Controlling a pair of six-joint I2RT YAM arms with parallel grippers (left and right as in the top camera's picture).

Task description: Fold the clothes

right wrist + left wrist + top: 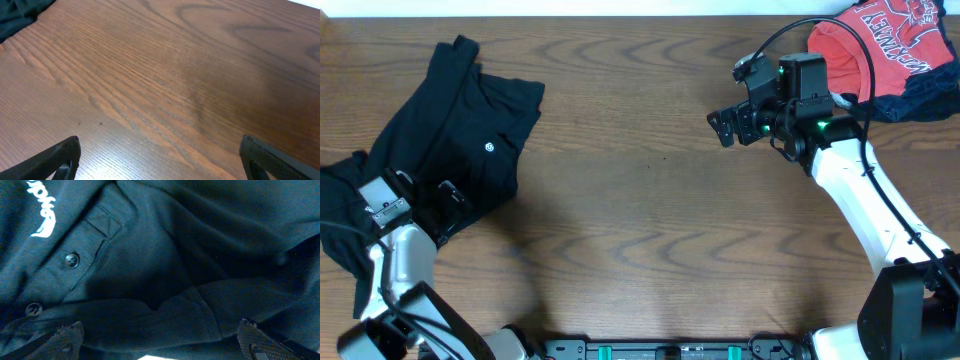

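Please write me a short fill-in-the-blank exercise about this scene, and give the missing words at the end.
1. Seen from overhead, the black top lies at the ____ end of the table.
2. The left gripper, at the black top, has its jaws ____.
3. The right gripper is over bare wood and holds ____.
4. The lettering on the red-orange shirt is ____.

Missing words: left; open; nothing; white.

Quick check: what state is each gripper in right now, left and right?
Left gripper: open, spread wide over the black top, nothing clamped.
Right gripper: open and empty, above the table.
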